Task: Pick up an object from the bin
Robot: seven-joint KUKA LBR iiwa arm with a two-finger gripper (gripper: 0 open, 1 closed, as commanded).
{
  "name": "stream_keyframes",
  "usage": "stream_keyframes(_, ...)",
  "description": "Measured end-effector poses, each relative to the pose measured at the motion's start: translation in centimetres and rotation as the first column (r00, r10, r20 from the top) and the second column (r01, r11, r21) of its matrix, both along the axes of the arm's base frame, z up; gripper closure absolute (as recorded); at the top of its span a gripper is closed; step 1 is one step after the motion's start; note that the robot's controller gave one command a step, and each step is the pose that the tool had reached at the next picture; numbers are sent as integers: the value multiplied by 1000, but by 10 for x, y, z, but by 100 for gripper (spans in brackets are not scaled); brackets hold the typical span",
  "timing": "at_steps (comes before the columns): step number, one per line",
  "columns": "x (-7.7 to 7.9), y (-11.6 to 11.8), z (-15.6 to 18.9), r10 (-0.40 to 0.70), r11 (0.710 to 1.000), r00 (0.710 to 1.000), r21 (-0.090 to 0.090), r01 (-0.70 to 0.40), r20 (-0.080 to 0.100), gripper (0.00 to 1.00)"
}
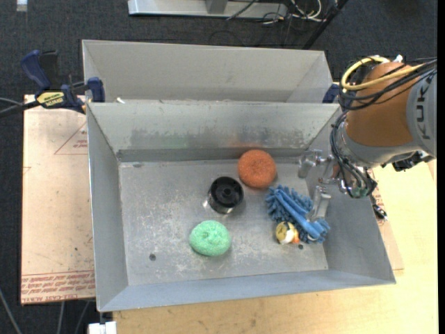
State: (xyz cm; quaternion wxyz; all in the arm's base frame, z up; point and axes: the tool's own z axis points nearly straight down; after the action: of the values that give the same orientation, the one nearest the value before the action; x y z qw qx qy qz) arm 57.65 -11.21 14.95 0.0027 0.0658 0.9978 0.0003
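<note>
My gripper (314, 186) hangs over the right side of the bin, open, with nothing between its metal fingers (323, 199). Just below and to its left lies a blue fringed brush (292, 209) with a small yellow and white toy beside it. The lower fingertip is right at the brush's upper right edge; whether it touches I cannot tell. An orange scrub ball (256, 168) rests near the back wall, left of the gripper.
A black round cap (226, 193) sits mid-bin, and a green scrub ball (210, 238) lies in front of it. The arm with its orange cover and cables comes in over the right rim. The bin's sloped right wall is close behind the gripper.
</note>
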Motion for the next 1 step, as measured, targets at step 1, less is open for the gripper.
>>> stream_keyframes(1,0,3,-33,-241,970,970,1,241,-2,0)
